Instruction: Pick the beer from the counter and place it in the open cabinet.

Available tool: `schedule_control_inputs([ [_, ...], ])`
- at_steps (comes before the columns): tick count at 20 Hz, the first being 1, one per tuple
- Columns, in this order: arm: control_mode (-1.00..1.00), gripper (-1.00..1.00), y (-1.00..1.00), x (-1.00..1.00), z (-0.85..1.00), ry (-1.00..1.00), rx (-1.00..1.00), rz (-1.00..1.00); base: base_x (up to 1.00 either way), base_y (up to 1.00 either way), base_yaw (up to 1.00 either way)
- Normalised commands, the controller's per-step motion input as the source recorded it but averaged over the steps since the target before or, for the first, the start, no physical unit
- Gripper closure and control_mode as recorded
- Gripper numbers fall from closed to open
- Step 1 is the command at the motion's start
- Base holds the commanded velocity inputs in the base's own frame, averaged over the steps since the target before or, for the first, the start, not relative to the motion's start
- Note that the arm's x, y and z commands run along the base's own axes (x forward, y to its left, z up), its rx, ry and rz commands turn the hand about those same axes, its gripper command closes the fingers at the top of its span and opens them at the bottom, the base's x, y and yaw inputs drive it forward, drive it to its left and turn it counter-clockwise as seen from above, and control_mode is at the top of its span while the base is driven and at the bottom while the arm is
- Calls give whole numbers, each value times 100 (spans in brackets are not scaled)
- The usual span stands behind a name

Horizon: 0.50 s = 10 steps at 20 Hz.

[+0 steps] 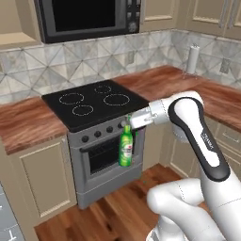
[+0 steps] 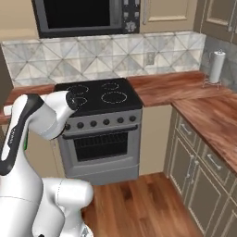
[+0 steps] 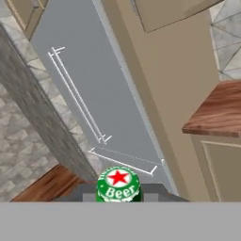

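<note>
One green beer bottle (image 1: pixel 125 147) hung upright in the left base view, clamped at its neck by the gripper (image 1: pixel 127 123), in the air in front of the oven door (image 1: pixel 104 160) and just past the front edge of the black glass stovetop (image 1: pixel 93 101). The bottle was clear of the reddish-brown counter (image 1: pixel 28 121), which ran on either side of the stove. A black microwave (image 1: pixel 87 18) hung above the stovetop, and a paper towel roll (image 1: pixel 192 59) stood far back on the counter to the right.

From the right base view, the white arm (image 2: pixel 44 113) covered the hand, so the fingers and the bottle could not be made out; the stovetop (image 2: pixel 99 96) and the counter (image 2: pixel 194 95) lay beyond it.

Looking along the hand, the bottle's green cap (image 3: pixel 118 183), with its red star and the word Beer, sat between the two dark fingertips, which were closed on it. Beyond stood a grey panel with long bar handles (image 3: pixel 77 96) and a tan cabinet side (image 3: pixel 164 89).
</note>
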Motion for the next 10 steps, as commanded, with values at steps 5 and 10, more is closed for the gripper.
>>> schedule_control_inputs([
  [5, 100, 100, 0, 0, 0, 0, 0, 0, 100, 33, 0],
  [10, 100, 100, 0, 0, 0, 0, 0, 0, 99, 28, 7],
])
